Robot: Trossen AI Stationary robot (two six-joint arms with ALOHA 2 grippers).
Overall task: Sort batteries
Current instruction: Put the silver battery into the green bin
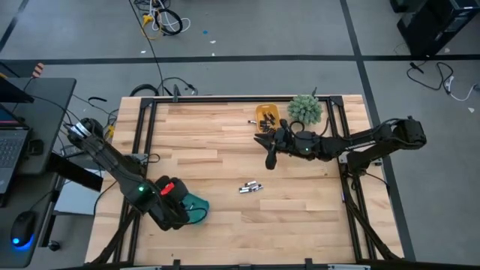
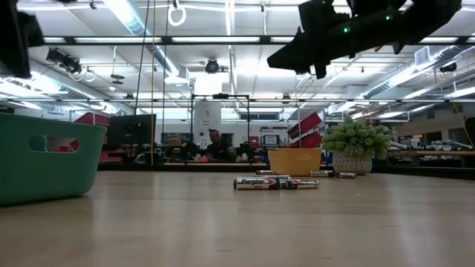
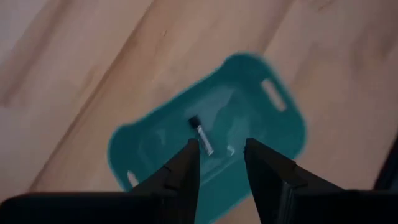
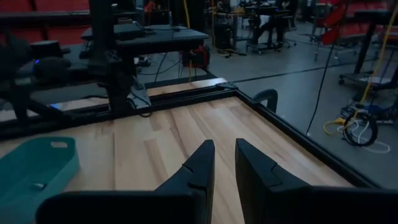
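Left gripper (image 3: 221,163) fingers parted, empty, above teal tray (image 3: 273,134); dark-capped silvery battery (image 3: 202,135) inside.

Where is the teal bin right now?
In the high view the teal bin sits at the table's near-left, under the left end effector, with one battery inside.

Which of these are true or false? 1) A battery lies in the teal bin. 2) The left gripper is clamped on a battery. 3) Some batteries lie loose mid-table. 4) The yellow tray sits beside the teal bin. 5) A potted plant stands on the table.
1) True: a battery lies in the teal bin.
2) False: the left gripper is open and empty above the bin.
3) True: batteries lie mid-table.
4) False: the yellow tray sits at the far edge beside the potted plant.
5) True.
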